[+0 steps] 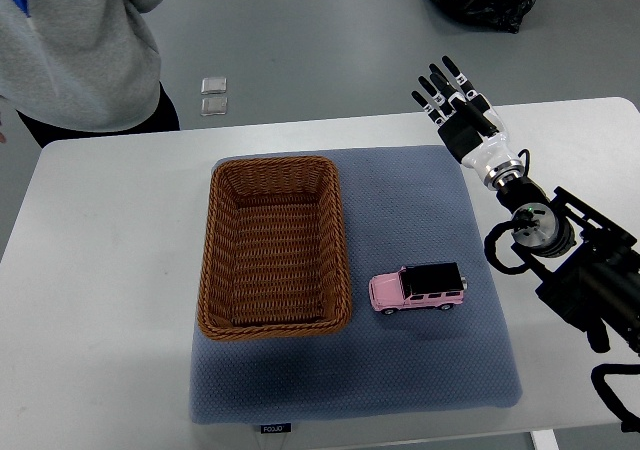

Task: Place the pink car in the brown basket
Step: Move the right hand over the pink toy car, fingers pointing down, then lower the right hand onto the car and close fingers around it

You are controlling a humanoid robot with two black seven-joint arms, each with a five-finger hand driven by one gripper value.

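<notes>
Right hand [455, 98] hangs fingers spread, empty, well apart from the pink car [418, 289] — best pinch its sides, then clear the brown basket [275, 247] rim.

Bright even overhead light, soft faint shadows, sharp focus, no glare

Pink car [418, 289] and brown basket [273, 323]
Black-roofed car sits upright on its wheels, just right of the empty rectangular wicker basket.
</notes>
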